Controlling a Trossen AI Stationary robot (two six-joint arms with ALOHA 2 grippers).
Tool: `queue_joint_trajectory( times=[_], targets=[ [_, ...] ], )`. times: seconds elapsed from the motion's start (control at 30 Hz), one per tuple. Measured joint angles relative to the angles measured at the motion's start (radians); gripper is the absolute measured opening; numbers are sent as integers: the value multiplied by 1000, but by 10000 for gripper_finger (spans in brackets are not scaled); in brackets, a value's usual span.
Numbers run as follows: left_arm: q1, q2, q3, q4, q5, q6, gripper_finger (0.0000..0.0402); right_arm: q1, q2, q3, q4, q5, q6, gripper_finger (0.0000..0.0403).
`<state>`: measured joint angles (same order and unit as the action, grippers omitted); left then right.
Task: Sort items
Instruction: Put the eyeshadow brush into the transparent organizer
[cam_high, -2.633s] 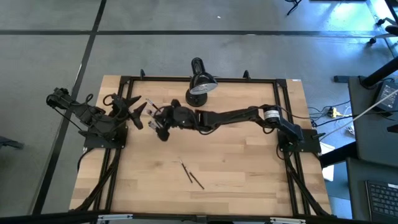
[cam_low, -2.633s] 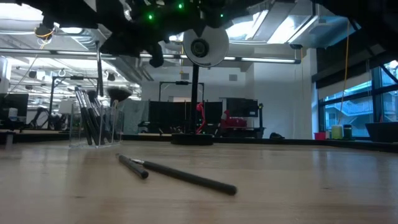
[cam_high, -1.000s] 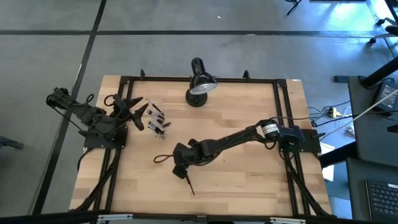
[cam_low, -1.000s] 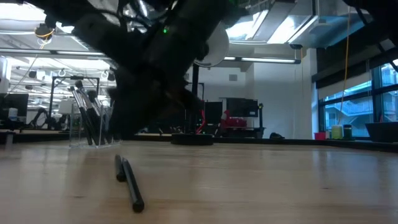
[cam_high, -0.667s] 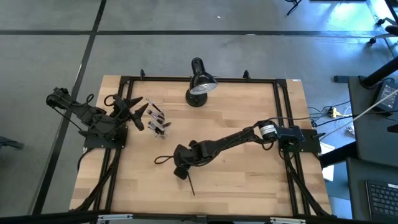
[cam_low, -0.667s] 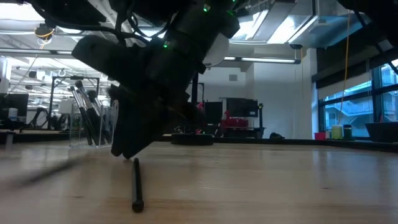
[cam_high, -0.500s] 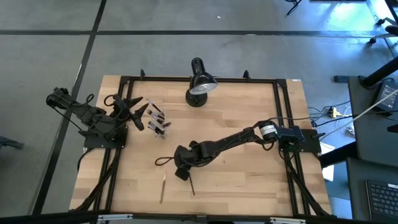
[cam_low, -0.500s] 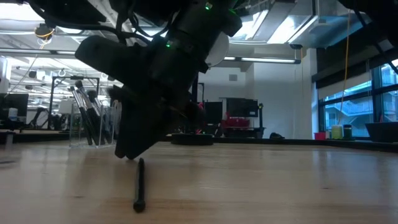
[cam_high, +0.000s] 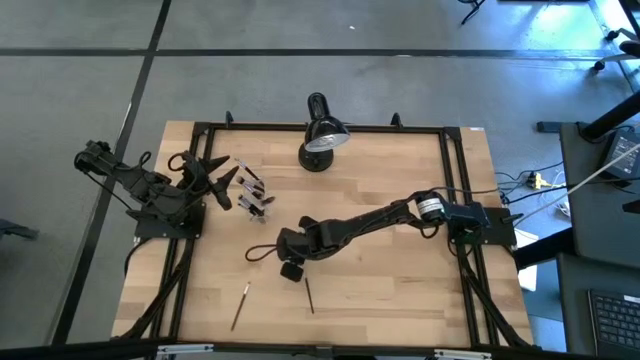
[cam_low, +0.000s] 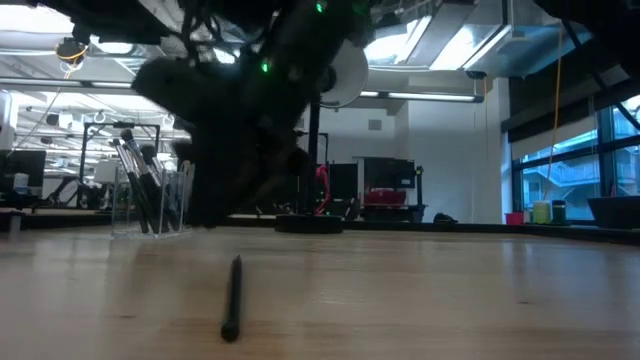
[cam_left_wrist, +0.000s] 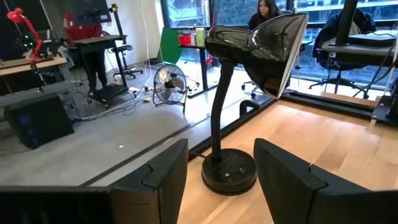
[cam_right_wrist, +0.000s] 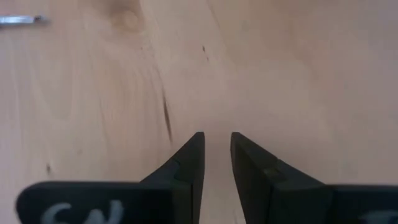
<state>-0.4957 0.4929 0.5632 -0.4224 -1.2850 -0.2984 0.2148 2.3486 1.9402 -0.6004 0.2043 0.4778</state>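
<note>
Wooden desk (cam_high: 400, 300) carries two loose brushes: one (cam_high: 309, 294) just beside the right end effector (cam_high: 291, 270), long axis pointing away from it; another (cam_high: 239, 306) farther off. Its fingers are slightly apart, empty. The left end effector (cam_high: 215, 180), open, waits well apart.

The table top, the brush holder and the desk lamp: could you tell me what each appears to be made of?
The table top looks like pale wood with a matte finish; grain lines and board seams show. The brush holder seems to be clear plastic or glass, since the brushes show through its walls. The desk lamp looks like black plastic or painted metal with a slight sheen.
</note>
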Motion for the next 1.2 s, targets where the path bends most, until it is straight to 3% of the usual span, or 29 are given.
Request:
queue_joint_trajectory(
  times=[0.13, 0.27, 0.6, 1.2],
  targets=[
    [0, 0, 0, 0, 4, -2, 180, 3, 0, 85, -142, 3, 6, 78],
    [0, 0, 0, 0, 21, -3, 180, 15, -3, 157, -306, -135, 109, 78],
    [0, 1, 0, 0, 29, -29, 180, 77, 41, 150, -302, -303, 357, 78],
    [0, 1, 0, 4, 23, -21, 180, 71, 66, 149, -261, -307, 434, 78]
  ],
)
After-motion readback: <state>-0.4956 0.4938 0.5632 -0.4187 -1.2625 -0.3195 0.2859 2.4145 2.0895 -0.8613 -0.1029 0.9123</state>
